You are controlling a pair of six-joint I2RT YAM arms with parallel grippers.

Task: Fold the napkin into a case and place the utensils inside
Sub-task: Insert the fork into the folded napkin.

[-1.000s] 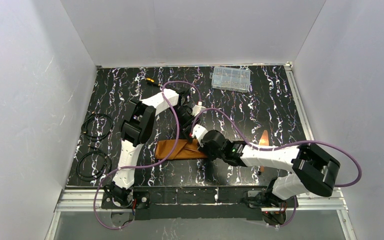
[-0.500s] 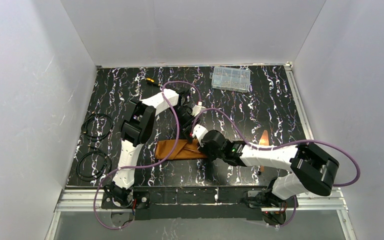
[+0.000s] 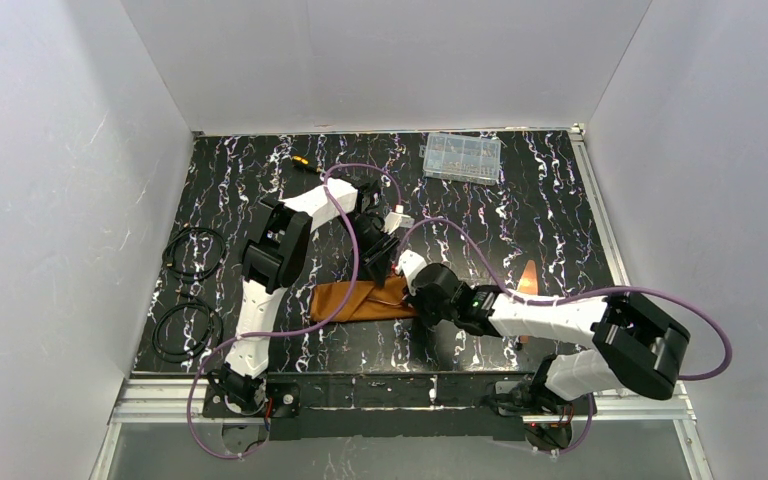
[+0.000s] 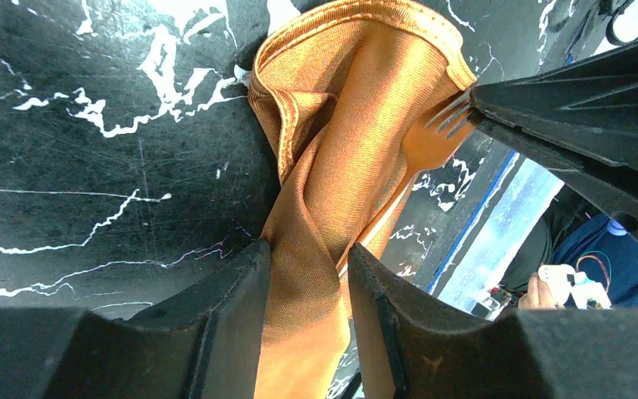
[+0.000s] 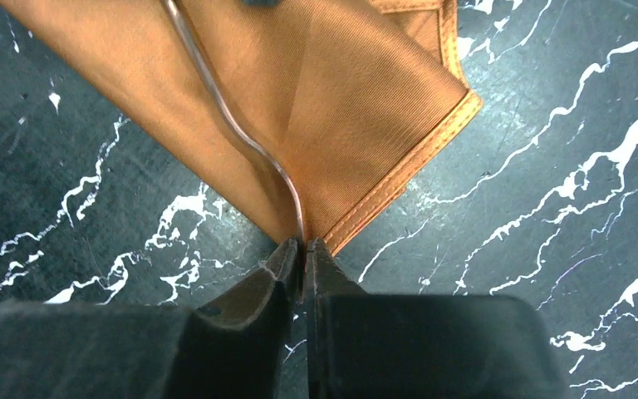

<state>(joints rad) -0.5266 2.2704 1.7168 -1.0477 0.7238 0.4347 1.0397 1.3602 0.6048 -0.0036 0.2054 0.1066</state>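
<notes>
With insertion judged in hand, the fork (image 5: 216, 96), pinched at its tines by the right end effector (image 5: 303, 259), is laid across the case (image 4: 357, 133), whose cloth is clamped by the left end effector (image 4: 309, 278); a deeper push is called for.

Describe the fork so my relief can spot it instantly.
Find the rust-orange napkin near the middle of the black marbled table. The fork lies at the cloth's hemmed edge. Its shiny copper tines stand out from the soft matte fabric beside it.

Nothing legible in any view: no lettering, label, brand mark, number or sign sharp enough to be read.
</notes>
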